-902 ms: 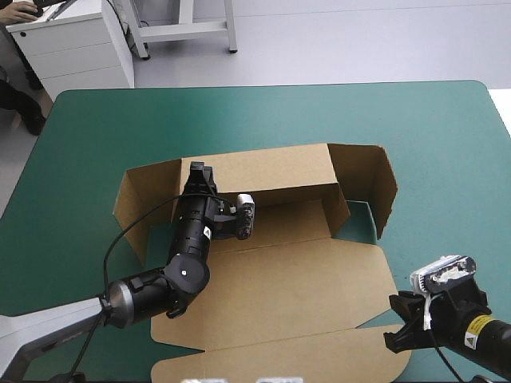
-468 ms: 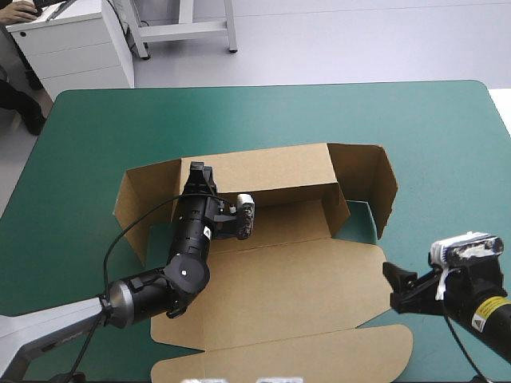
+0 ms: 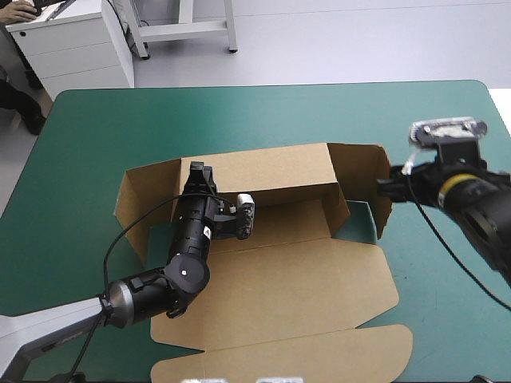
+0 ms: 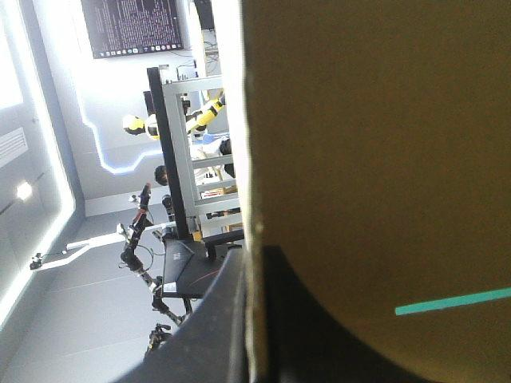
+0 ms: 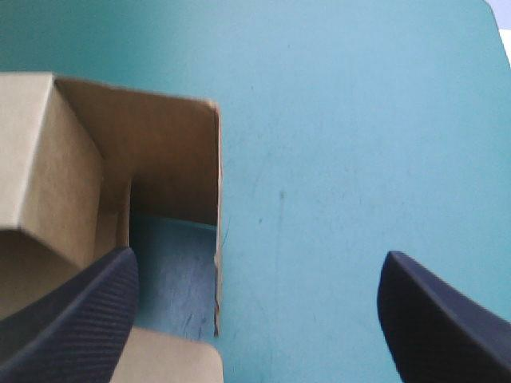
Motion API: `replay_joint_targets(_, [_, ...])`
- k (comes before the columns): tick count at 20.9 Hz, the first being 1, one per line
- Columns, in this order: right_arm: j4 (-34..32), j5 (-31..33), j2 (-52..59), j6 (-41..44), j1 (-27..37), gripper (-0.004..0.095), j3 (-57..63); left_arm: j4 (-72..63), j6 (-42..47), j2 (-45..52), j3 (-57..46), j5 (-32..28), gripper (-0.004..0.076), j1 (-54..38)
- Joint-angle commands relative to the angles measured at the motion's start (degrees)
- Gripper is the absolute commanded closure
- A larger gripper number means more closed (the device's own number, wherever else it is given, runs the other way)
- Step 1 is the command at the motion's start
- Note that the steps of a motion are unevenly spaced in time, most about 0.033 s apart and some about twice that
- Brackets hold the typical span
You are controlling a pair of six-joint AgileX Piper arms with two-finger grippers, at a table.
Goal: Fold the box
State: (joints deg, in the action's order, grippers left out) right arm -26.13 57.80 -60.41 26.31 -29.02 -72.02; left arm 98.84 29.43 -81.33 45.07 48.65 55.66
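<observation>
lying on the teal-green cover (image 3: 120, 128), lid (image 3: 279, 299) flat nearest, the box (image 3: 279, 231) is being pinched at its rear wall (image 3: 271, 167) by the left gripper (image 3: 196, 168); beyond, the right gripper (image 5: 259, 255), fingers (image 5: 72, 319) spread, is passing above the side flap (image 3: 374, 179), without touching it.

In the left wrist view the box (image 4: 375, 144) fills most of the picture and hides much of the left claw (image 4: 249, 263). From above, the right claw (image 3: 385, 188) is too small and dark to make out its fingers, and its arm (image 3: 479, 211) runs off the side.
</observation>
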Motion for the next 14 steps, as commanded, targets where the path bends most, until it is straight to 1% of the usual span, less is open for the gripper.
replay_joint_targets(1, [-2.56, -1.79, -8.64, -2.09, 2.05, 0.0160, -11.87, 4.41, 0.19, 1.46, 0.80, -1.15, 0.0734, 0.82])
replay_joint_targets(2, [-0.72, -1.34, -11.48, -4.18, 3.56, 0.0169, -15.02, 4.41, 0.07, 1.46, 0.80, -1.15, 0.0734, 0.82])
replay_joint_targets(4, [5.99, -0.11, -16.51, -9.23, 6.97, 0.0183, -20.57, 4.41, 0.07, 1.46, 0.80, -1.15, 0.0734, 0.82])
replay_joint_targets(5, [14.73, 1.62, -21.62, -14.59, 11.09, 0.0190, -26.06, 4.41, 0.07, 1.46, 0.80, -1.02, 0.0734, 0.82])
replay_joint_targets(6, [20.14, 3.20, -25.63, -17.90, 14.14, 0.0190, -30.37, 4.41, -0.34, 1.46, 0.80, -1.02, 0.0734, 0.82])
replay_joint_targets(7, [22.12, 3.87, -27.60, -19.29, 15.66, 0.0190, -32.46, 4.41, -0.34, 1.46, 0.80, -1.02, 0.0734, 0.82])
replay_joint_targets(8, [23.77, 4.90, -31.29, -20.58, 17.65, 0.0190, -36.12, 4.41, -0.34, 1.46, 0.80, -1.15, 0.0734, 0.82])
replay_joint_targets(10, [23.91, 6.29, -36.19, -22.32, 19.08, 0.0188, -39.90, 4.41, -0.34, 1.46, 0.80, -1.15, 0.0734, 0.82])
replay_joint_targets(14, [22.37, 10.24, -42.72, -24.99, 19.10, 0.0195, -42.11, 4.41, -0.34, 1.46, 0.80, -1.15, 0.0734, 0.82])
